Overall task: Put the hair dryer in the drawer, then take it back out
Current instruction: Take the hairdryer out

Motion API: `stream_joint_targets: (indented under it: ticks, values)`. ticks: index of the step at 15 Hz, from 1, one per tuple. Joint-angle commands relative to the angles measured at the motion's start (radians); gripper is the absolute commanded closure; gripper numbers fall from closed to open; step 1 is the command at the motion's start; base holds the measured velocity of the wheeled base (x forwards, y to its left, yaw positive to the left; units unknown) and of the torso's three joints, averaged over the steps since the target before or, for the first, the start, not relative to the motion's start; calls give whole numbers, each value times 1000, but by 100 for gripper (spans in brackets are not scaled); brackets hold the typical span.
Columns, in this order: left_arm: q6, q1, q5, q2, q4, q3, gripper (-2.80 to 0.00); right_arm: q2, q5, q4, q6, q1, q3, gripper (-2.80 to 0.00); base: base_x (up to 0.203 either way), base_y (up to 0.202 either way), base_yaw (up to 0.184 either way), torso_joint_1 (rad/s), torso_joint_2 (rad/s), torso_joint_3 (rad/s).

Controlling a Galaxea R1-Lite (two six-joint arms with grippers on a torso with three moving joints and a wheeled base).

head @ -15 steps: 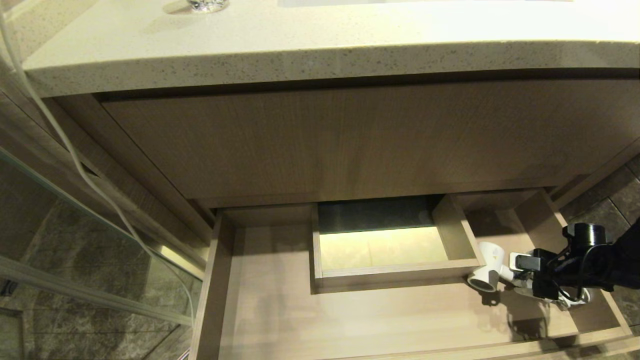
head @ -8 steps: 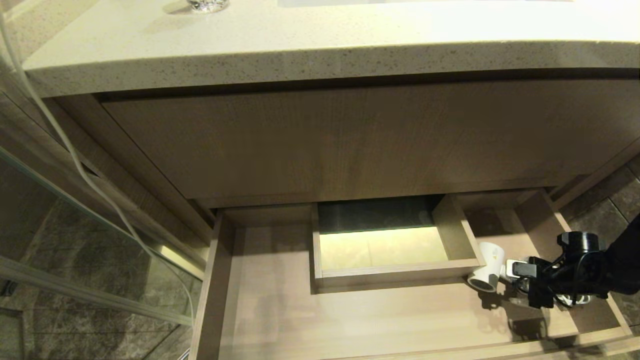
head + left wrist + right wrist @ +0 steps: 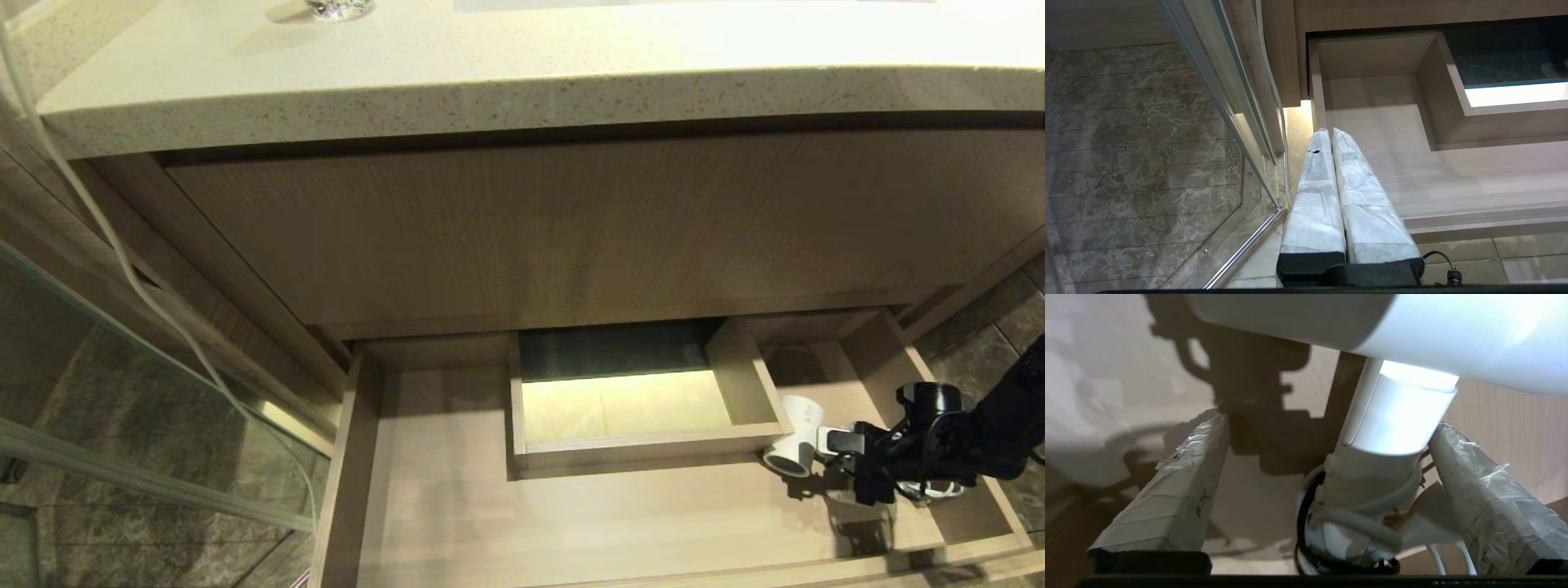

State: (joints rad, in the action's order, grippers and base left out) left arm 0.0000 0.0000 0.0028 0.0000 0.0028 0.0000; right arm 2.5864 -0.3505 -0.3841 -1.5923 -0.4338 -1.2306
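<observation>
The first half of the task looks done: the hair dryer lies on the floor of the open drawer, at its right end, touching or just beside the front right corner of the boxed cutout, with its bundled cord wrapped at the foot of the handle. The right gripper is low in the drawer around that handle with its jaws spread wide; in the right wrist view one finger lies against or just beside the handle and the other stands well clear, so nothing is clamped. Left to do, as I judge it: close on the handle again and lift the dryer out. The rest of the drawer shows nothing else in it. The left gripper hangs parked outside the drawer's left end, jaws pressed together on nothing
</observation>
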Motion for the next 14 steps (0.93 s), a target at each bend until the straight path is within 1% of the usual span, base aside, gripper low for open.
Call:
stream_joint_targets:
  ticks: [1,4,7,14]
  values:
    - [0,0,0,0,-1,0,0,38,-1,-3,-6,2,-35,-280,0,0,0,0,0,0]
    - [0,0,2,0,0,0,0,70,-5,-6,19,14,-77,-280,0,0,0,0,0,0]
    - [0,0,2,0,-1,0,0,92,-35,-19,53,21,-90,-280,0,0,0,0,0,0]
    - [0,0,1,0,-1,0,0,93,-53,-21,56,24,-96,-280,0,0,0,0,0,0]
